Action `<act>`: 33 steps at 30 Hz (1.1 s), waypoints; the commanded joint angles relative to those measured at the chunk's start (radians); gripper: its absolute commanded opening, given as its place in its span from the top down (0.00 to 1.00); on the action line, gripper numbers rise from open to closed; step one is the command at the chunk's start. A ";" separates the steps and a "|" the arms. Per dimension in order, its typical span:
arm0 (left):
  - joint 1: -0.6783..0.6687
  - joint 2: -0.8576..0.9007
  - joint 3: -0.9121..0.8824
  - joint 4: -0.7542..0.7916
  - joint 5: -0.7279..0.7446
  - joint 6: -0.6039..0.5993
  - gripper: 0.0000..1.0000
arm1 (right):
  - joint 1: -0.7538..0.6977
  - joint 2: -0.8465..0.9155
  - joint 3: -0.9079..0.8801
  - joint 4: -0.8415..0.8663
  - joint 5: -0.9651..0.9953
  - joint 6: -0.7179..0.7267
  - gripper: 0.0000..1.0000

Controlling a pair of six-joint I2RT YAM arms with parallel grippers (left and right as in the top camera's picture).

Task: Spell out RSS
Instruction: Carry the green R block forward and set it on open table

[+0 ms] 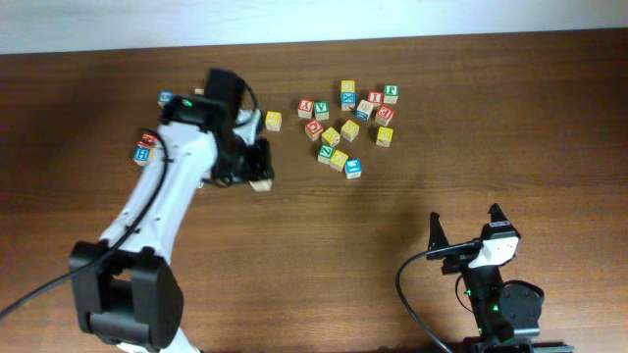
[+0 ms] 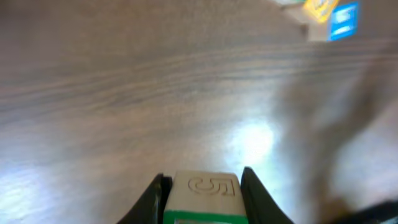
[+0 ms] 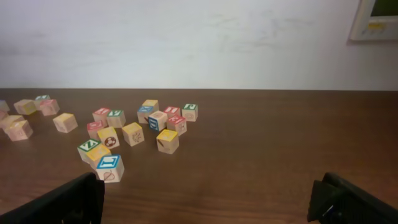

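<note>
My left gripper point(image 1: 255, 175) is shut on a wooden cube point(image 2: 205, 198) with a green-edged face, holding it well above the table left of centre. The cube's near side shows a carved number 5. The same cube shows in the overhead view point(image 1: 261, 182). Several yellow-faced cubes lie in the pile point(image 1: 350, 129) at back centre, and one yellow cube point(image 1: 274, 120) lies alone near my left arm. Their letters are too small to read. My right gripper point(image 1: 469, 238) is open and empty at the front right, with both fingers wide apart in the right wrist view point(image 3: 208, 199).
The pile also holds red-, blue- and green-faced cubes, such as a blue one point(image 1: 353, 169) at its front, also visible in the right wrist view point(image 3: 109, 167). A few more cubes point(image 1: 146, 149) lie at the far left behind my left arm.
</note>
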 commanded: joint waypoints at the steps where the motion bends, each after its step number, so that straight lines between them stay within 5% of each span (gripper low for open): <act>1: -0.037 0.006 -0.163 0.111 -0.017 -0.082 0.86 | -0.007 -0.009 -0.005 -0.005 0.005 0.000 0.02; 9: -0.053 0.006 -0.322 0.348 -0.254 -0.124 0.84 | -0.007 -0.009 -0.005 -0.006 0.005 0.000 0.02; 16: -0.078 0.007 -0.452 0.521 -0.215 -0.142 0.81 | -0.007 -0.009 -0.005 -0.005 0.005 0.000 0.02; 33: -0.098 0.007 -0.470 0.614 -0.410 -0.132 0.76 | -0.007 -0.009 -0.005 -0.006 0.005 0.000 0.02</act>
